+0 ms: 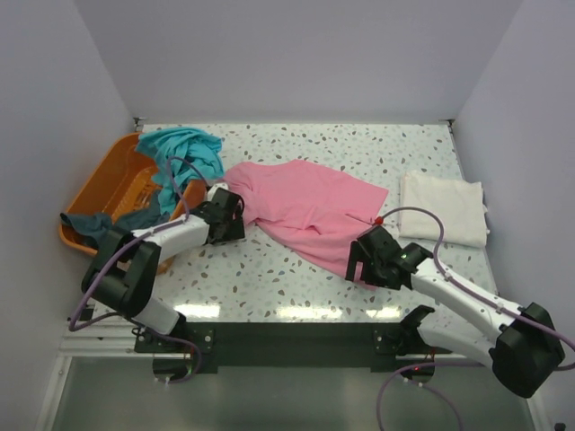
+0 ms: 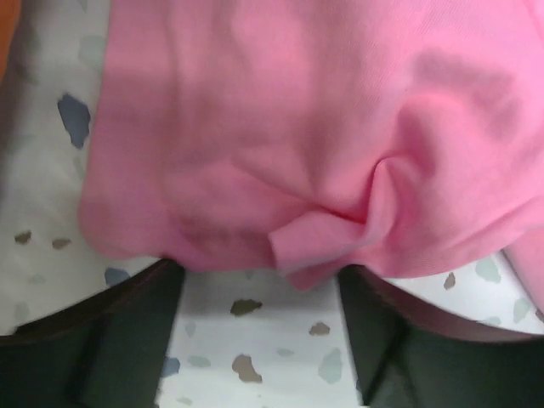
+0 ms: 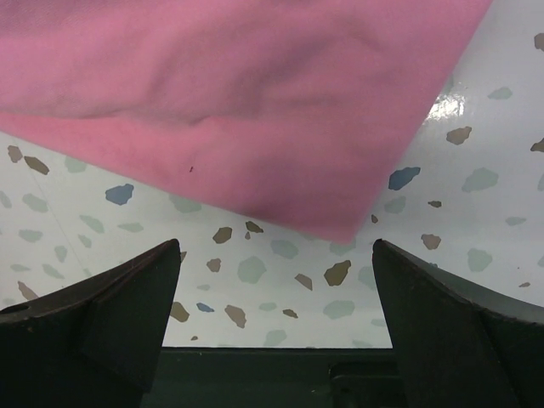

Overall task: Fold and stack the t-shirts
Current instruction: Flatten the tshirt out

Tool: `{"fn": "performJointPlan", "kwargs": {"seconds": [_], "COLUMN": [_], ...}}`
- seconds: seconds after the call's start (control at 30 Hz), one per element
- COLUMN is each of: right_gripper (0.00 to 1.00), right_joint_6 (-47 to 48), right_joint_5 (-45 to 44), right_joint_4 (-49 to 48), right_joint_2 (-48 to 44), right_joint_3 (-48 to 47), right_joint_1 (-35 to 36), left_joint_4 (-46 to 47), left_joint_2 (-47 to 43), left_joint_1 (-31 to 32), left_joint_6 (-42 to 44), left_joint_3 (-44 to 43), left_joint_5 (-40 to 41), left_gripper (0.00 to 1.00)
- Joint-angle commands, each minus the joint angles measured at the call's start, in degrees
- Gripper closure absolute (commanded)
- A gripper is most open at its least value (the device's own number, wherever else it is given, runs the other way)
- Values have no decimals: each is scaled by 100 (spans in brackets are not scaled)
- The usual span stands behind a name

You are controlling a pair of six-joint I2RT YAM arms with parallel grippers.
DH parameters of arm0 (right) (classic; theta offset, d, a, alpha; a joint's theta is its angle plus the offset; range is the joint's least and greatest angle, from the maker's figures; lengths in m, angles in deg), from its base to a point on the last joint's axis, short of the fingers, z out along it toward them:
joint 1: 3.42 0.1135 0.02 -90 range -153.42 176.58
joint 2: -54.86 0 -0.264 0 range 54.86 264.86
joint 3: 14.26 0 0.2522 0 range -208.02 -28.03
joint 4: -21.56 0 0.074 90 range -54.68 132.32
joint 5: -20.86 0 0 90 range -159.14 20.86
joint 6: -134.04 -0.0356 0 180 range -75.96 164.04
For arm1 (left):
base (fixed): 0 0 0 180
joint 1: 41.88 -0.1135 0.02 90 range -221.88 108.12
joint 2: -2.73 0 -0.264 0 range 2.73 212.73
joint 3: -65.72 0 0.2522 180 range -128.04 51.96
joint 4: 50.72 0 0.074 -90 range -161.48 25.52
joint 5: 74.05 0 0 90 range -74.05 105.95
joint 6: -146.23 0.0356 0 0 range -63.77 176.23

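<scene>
Top external view, left to right: the orange basket (image 1: 97,190) stands at the left edge of the surface (image 1: 269,278). The dark slate-blue t-shirt (image 1: 85,224) hangs over its near rim and the teal t-shirt (image 1: 189,148) over its far corner, both bunched and partly hidden. The left arm reaches low toward the right. The left gripper (image 1: 237,214) meets the left edge of the pink t-shirt (image 1: 310,202), which lies crumpled mid-surface. In the left wrist view its fingers (image 2: 110,340) stand apart; the pink hem covers their tips, so contact cannot be told. The right arm lies low, reaching left. The right gripper (image 1: 357,259) sits at the shirt's near-right corner, jaws wide apart and holding nothing, the corner just beyond its fingers (image 3: 102,306). The cream-white t-shirt (image 1: 442,206) lies folded at the right edge. Bare surface runs along the near edge between the arms.
</scene>
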Motion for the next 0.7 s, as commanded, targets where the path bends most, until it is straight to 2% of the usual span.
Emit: {"fn": "performJointPlan", "kwargs": {"seconds": [0.0,0.07,0.1,0.13,0.17,0.2,0.43,0.47,0.5,0.53,0.57,0.63,0.67], "right_gripper": [2,3,3,4,4,5,12,35,35,43,59,75,97], "right_joint_6": [-217,-217,-226,-217,-226,-234,-348,-357,-357,-375,-375,-357,-357], "right_joint_5": [-235,-253,-236,-218,-227,-235,-472,-508,-490,-473,-481,-586,-639], "right_joint_4": [-38,-108,-126,-144,-178,-196,-389,-546,-548,-591,-714,-811,-803], "right_joint_2": [80,132,176,246,290,317,686,965,968,1020,1064,1091,1082], "right_joint_3": [54,54,37,28,28,45,195,195,195,186,212,169,108], "right_joint_1": [45,53,54,62,62,80,106,115,115,115,132,124,124], "left_joint_4": [414,440,449,440,353,318,116,37,36,-34,-87,-279,-333], "left_joint_2": [361,484,511,503,459,424,-165,-531,-535,-717,-824,-1130,-1245], "left_joint_1": [-106,-106,-106,-106,-106,-106,-106,-106,-106,-98,-98,-71,-54], "left_joint_6": [188,205,223,232,180,153,4,-14,-14,-23,-58,-154,-181], "left_joint_3": [16,-2,6,15,41,68,455,603,604,622,657,622,604], "left_joint_5": [-76,-199,-244,-235,-166,-130,46,20,20,-6,-7,63,64], "left_gripper": [29,44,61,71,95,100,100,100,100,100,100,100,100]}}
